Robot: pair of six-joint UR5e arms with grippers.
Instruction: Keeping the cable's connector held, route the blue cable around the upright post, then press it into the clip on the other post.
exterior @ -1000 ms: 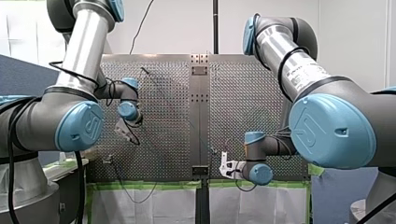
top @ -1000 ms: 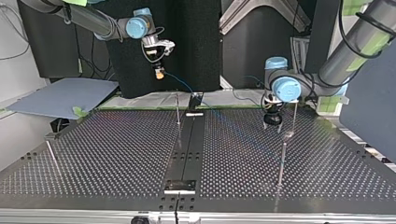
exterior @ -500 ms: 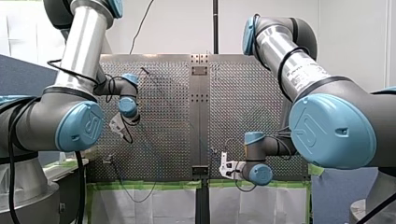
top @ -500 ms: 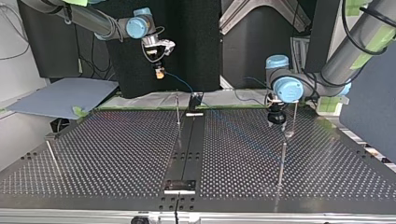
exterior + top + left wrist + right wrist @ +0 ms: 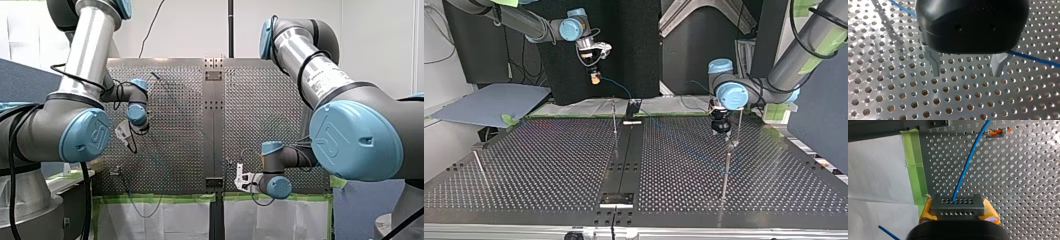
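Observation:
My right gripper has its yellow pads shut on the grey connector block, held up off the table at the top view's back left. The blue cable leaves the connector and runs down over the perforated plate. My left gripper is black with metal fingers and stands open just above the plate, holding nothing. The cable passes behind it, under its body. In the top view my left gripper hangs close beside a thin upright post. Another post stands near the centre rail.
A small orange and grey clip sits on top of a post ahead of the connector. A further post stands nearer the camera in the top view, and a leaning one at its left. Green tape lines the plate's edge.
My left gripper has shifted a little towards the front view's left, closer to the post, and stays open. My right gripper and the connector have kept still.

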